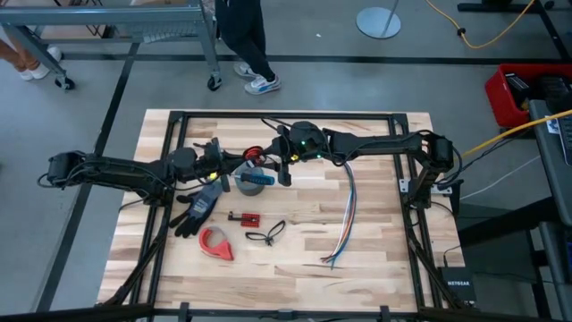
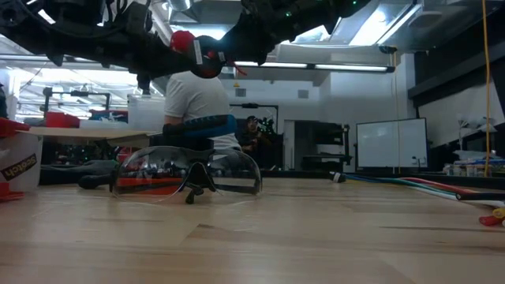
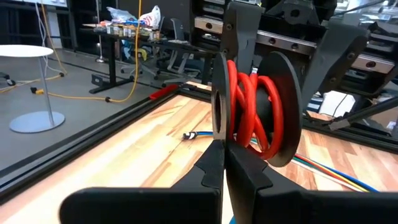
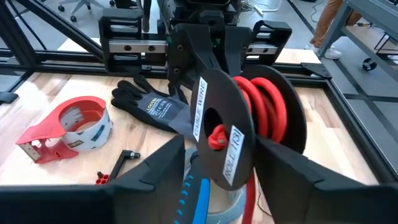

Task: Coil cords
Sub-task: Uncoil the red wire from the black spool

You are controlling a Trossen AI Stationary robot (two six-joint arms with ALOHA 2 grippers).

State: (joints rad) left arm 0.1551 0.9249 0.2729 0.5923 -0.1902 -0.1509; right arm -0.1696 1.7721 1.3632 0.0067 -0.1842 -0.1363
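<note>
Just below the left gripper [image 1: 239, 161] lay a grey tape roll [image 1: 253, 184], a black glove [image 1: 198, 207] and a red tape holder [image 1: 215, 243]. Its fingers were shut on a black spool [image 3: 283, 106], up off the table. Red cord [image 3: 252, 106] wound round the spool in loops. The right gripper [image 1: 273, 161], just beside, stood open around it.

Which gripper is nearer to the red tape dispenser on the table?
Left. The left gripper is above the glove, nearer the red tape dispenser; the right gripper is farther.
</note>
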